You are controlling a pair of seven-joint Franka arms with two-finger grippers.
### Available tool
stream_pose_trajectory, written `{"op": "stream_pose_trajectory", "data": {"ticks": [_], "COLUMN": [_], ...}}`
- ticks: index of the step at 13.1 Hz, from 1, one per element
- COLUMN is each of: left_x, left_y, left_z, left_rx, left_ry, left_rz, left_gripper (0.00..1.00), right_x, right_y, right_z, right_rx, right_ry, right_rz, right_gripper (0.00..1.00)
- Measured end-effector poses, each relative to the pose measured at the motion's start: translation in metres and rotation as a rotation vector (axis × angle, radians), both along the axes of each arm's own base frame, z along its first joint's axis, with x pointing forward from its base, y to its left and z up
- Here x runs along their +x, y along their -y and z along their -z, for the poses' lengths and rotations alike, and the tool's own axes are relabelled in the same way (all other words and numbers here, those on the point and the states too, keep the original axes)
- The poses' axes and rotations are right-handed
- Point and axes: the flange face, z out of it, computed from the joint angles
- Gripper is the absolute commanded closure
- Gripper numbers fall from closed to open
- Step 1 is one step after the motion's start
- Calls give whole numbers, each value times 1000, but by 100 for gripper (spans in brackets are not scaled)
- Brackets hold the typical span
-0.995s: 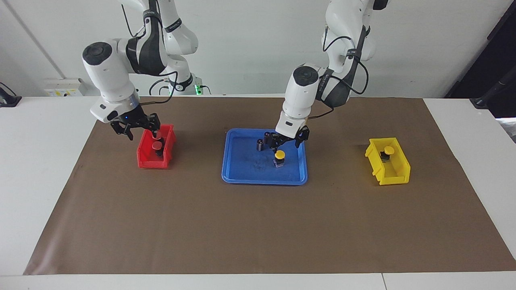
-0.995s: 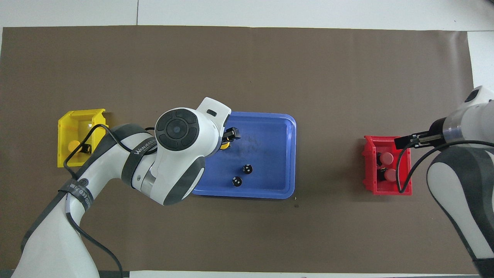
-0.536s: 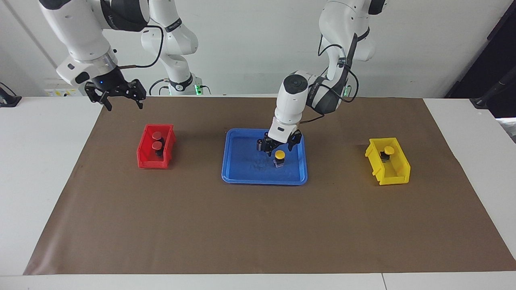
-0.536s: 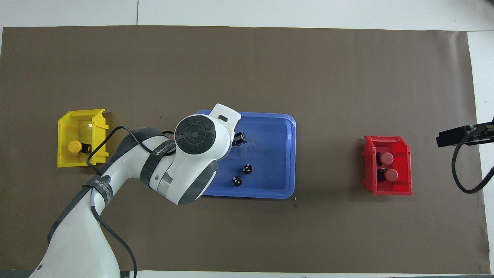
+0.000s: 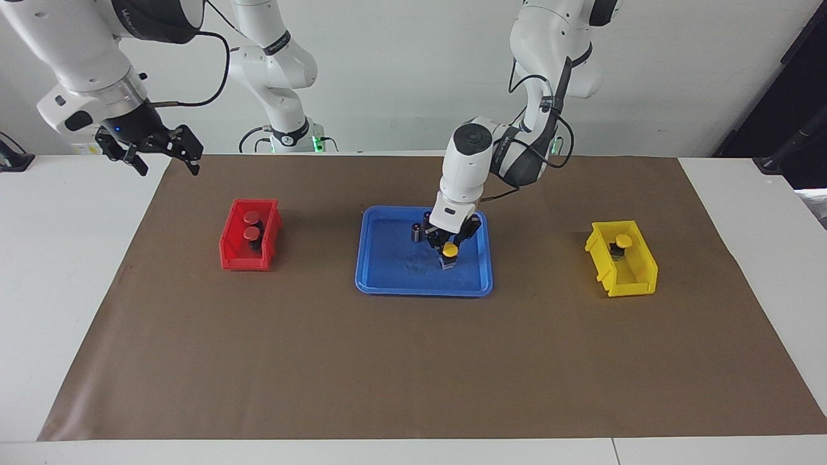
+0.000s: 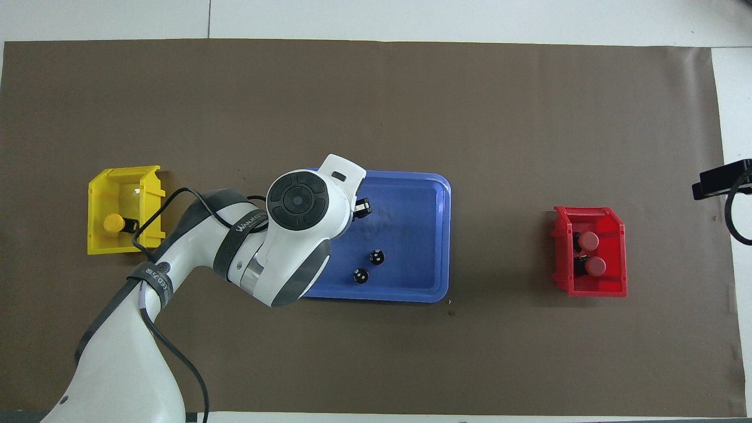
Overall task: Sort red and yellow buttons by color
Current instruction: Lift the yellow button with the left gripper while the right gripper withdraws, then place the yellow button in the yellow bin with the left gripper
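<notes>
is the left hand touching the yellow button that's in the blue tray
Touching. The facing view shows the left hand down in the blue tray, shut on the yellow button, fingers against its sides.

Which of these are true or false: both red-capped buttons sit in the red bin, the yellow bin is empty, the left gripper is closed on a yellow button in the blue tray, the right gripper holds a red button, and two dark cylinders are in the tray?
1. Both red-capped push buttons sit in the red plastic bin. True.
2. The yellow plastic bin is empty. False: one yellow-capped button lies in it.
3. The left gripper is shut on the other yellow-capped button in the blue plastic tray. True.
4. The right gripper holds a red button. False: it is open and holds nothing, raised at the right arm's end of the table.
5. Two dark capless cylinders stand in the tray. True.
</notes>
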Motion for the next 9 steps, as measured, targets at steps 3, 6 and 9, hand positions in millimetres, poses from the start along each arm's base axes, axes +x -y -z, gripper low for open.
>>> {"op": "stream_pose_trajectory", "data": {"ticks": [3, 6, 9], "left_x": [14, 56, 108], "left_y": [-4, -80, -216], "left_z": [-45, -99, -102], "left_rx": [46, 64, 67], "left_ry": [-47, -45, -64], "left_rz": [-14, -9, 67], "left_gripper": [99, 99, 99], "right_x": [5, 1, 0], "right_y": [1, -1, -1], "right_z": [-1, -12, -10], "right_rx": [-1, -2, -2], "right_ry": [5, 21, 14], "right_rz": [1, -2, -2], "right_gripper": [0, 0, 0]}}
